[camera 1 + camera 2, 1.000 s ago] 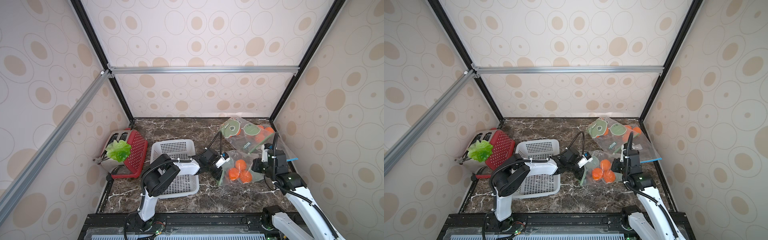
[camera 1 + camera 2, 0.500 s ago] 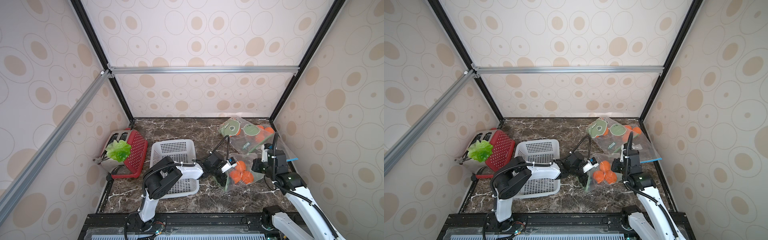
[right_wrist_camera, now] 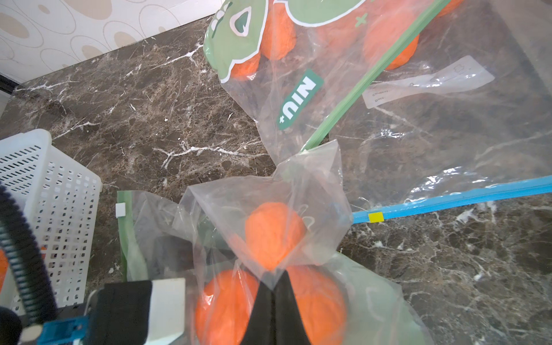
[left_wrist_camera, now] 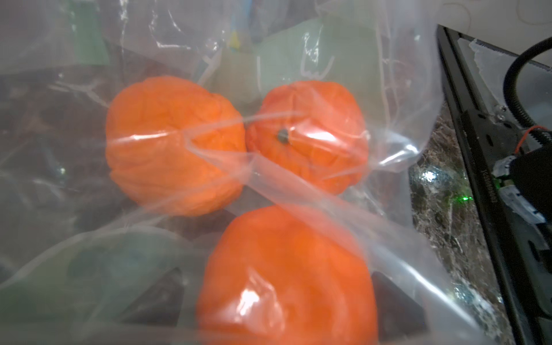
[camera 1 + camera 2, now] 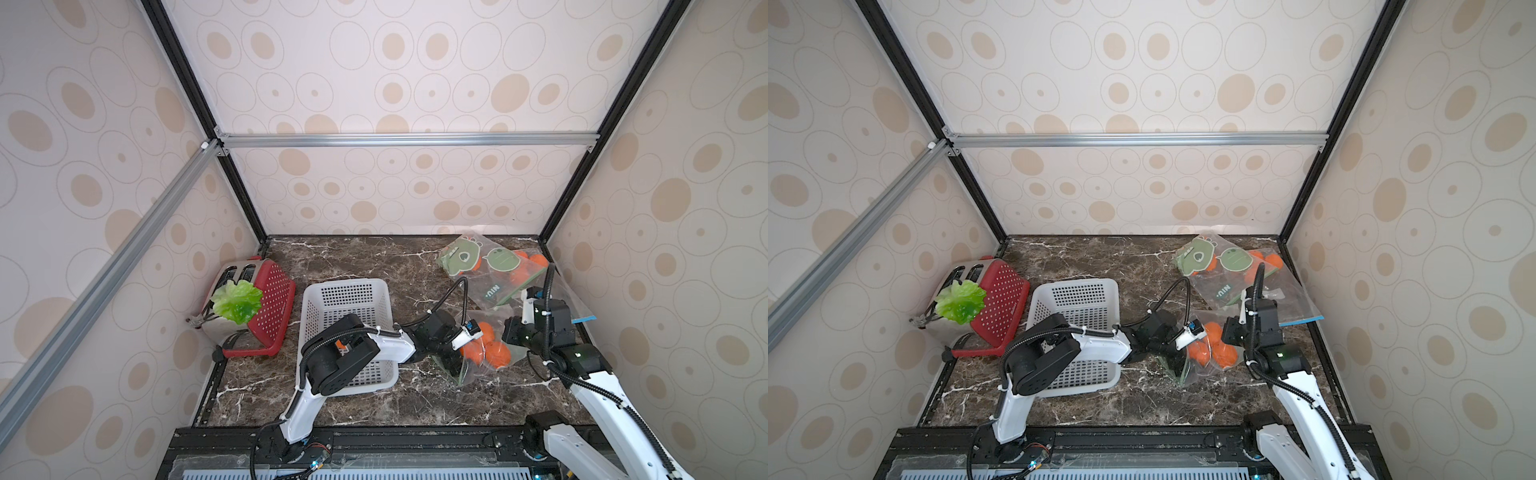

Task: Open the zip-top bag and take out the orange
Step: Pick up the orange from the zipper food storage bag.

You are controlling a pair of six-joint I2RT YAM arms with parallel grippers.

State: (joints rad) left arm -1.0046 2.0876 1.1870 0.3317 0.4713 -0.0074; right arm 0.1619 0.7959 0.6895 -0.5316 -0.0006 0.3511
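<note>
- Zip-top bag [image 3: 316, 185]: lies on the tabletop [image 5: 353, 257] at the lower right of both top views, between the two arms, with three oranges [image 5: 490, 351] inside it.
- Left jaws: spread apart at the bag's mouth and grasping nothing. The green zip strip [image 3: 129, 239] runs just beside them at the lower left of the right wrist view.
- Right jaws: clenched on a fold of the bag's clear film at the bottom centre of the right wrist view. They pinch plastic only, no fruit.
- Governing relation: in both top views the oranges lie immediately to the right of the left jaws, in line with that arm's reach. They fill the left wrist view, with the nearest orange [image 4: 286, 277] at lower centre. Film creases cross that view, so it cannot be told whether the jaws are fully past the plastic.
- Long axis: the bag runs left to right in the top views, mouth toward the left arm and pinched end toward the right.
- Judgement: the left arm is nearer and unoccupied, so the grasp likely falls to it while the right anchors the bag.
- Surroundings: white basket [image 5: 347, 284] to the left of the bag.
</note>
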